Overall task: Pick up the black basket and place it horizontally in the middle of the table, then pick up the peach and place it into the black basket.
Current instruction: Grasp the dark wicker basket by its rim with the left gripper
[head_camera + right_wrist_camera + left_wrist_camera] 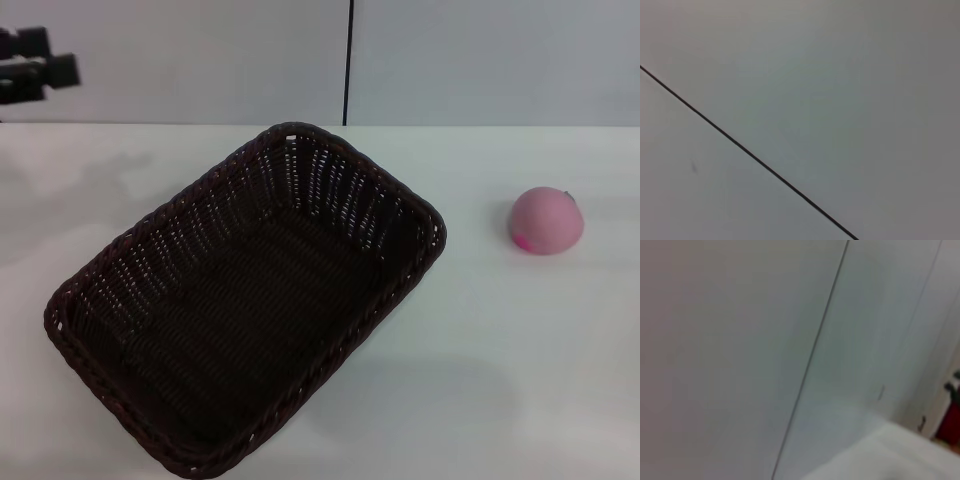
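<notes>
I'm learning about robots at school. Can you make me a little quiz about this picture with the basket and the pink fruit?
1. True or false: the peach is already inside the black basket.
2. Which side of the basket does the peach lie on? A) the robot's left B) the robot's right
3. Fill in: the basket sits ______ on the table, not straight across.

Key: 1 false, the peach lies apart from it on the table. 2 B. 3 slanted. A dark part of the left arm shows up in the far left corner.
</notes>
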Available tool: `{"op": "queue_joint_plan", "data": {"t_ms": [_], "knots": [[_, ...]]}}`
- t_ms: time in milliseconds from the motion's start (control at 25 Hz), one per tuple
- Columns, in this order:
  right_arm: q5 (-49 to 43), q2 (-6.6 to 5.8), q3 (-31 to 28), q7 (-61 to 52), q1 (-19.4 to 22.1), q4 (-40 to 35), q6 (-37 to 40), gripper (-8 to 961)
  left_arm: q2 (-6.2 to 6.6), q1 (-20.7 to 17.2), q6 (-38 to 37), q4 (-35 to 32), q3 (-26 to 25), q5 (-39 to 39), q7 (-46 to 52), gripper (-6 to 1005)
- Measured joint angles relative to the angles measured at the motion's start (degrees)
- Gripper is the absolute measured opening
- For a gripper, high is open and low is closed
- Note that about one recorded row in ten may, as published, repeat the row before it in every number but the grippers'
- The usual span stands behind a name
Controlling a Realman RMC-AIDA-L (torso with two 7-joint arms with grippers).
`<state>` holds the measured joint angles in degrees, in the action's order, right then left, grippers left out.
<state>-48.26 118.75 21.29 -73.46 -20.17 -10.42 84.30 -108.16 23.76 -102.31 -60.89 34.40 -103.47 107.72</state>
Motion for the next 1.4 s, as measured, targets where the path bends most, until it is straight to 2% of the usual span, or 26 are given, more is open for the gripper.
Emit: {"op": "queue_joint_plan", "data": {"t_ms": [320, 480, 720, 920, 1040, 1400], "knots": [[0.00, 0.08, 0.33, 0.10, 0.32, 0.62, -0.94, 625, -3.32, 5.33, 0.51, -6.44, 0.54, -13.68, 3.57, 784], [0.00, 0.08, 0.33, 0.35, 0.40, 0.70, -0.97, 625, -4.62, 6.67, 0.68, -10.38, 3.05, -18.13, 5.98, 784], [0.00, 0.08, 0.33, 0.64, 0.48, 0.76, -1.22, 625, -7.28, 7.96, 1.57, -18.37, 7.92, -27.47, 9.80, 784], [0.01, 0.08, 0.32, 0.68, 0.43, 0.95, -2.50, 625, -9.17, 9.16, 1.69, -20.43, 9.12, -33.00, 10.46, 784], [0.01, 0.08, 0.32, 0.69, 0.36, 1.11, -2.95, 625, -9.65, 9.70, 2.11, -20.42, 9.96, -35.02, 10.50, 784], [0.02, 0.08, 0.32, 0.69, 0.23, 1.11, -3.20, 625, -9.71, 9.61, 3.07, -19.85, 13.49, -35.48, 11.28, 783]]}}
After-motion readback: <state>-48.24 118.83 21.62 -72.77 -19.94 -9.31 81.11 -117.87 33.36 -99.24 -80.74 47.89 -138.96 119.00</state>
